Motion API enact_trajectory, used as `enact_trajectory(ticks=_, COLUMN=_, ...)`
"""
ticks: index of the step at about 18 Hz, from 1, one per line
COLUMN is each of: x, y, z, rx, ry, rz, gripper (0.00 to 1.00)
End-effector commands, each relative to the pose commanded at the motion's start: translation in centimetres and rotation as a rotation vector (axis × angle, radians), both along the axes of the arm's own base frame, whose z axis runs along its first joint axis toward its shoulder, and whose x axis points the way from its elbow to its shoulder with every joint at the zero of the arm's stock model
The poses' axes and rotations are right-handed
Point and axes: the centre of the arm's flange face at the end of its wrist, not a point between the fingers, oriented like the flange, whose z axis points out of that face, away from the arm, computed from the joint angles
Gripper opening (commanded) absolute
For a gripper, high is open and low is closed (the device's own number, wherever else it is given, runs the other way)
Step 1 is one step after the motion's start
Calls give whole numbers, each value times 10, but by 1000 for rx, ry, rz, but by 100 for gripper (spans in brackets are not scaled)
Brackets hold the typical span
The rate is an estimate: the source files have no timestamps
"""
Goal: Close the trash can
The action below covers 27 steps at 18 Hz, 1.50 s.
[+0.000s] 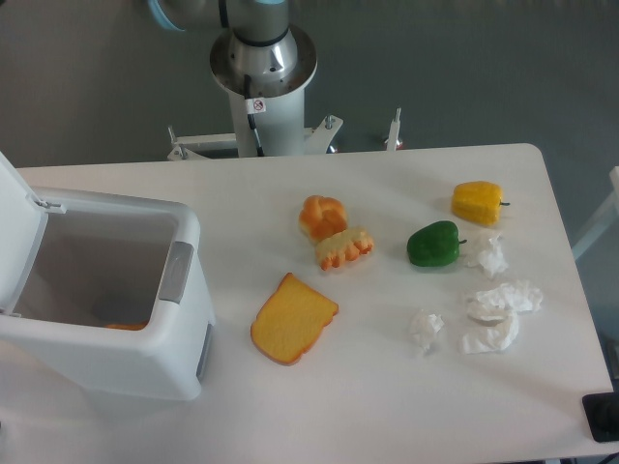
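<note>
The trash can (145, 362), a large white boxy bin, stands at the table's left end. Its lid (19, 227) is swung up and back on the left side, so the inside is open to view. A grey latch tab (175, 272) sits on the right rim. Something orange (124, 326) lies at the bottom inside. My gripper is out of the picture; only the arm's base column (263, 72) shows at the top.
On the white table (387, 406) lie a bread slice (292, 318), an orange pastry (323, 215), a pale ridged pastry (344, 247), a green pepper (433, 244), a yellow pepper (478, 202) and several crumpled white tissues (495, 314). A black object (603, 417) sits at the lower right edge.
</note>
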Motion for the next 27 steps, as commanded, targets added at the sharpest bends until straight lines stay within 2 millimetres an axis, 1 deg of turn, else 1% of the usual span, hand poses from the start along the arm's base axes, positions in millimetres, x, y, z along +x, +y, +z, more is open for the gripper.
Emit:
enact_trajectory(ticks=7, x=7, y=16, z=-15, rx=-14, ry=-7, rz=-25, gripper=100)
enact_trajectory(ticks=9, x=10, y=18, z=-17, rx=-17, ry=-8, rz=-31, gripper=100)
enact_trajectory(ticks=12, x=10, y=20, z=-20, rx=-21, ry=-9, rz=-31, gripper=100)
enact_trajectory(ticks=23, x=6, y=35, z=-43, rx=-59, ry=-15, rz=-31, gripper=100)
enact_trajectory(ticks=27, x=3, y=36, z=-50, rx=-79, ry=5, rz=-11, gripper=100)
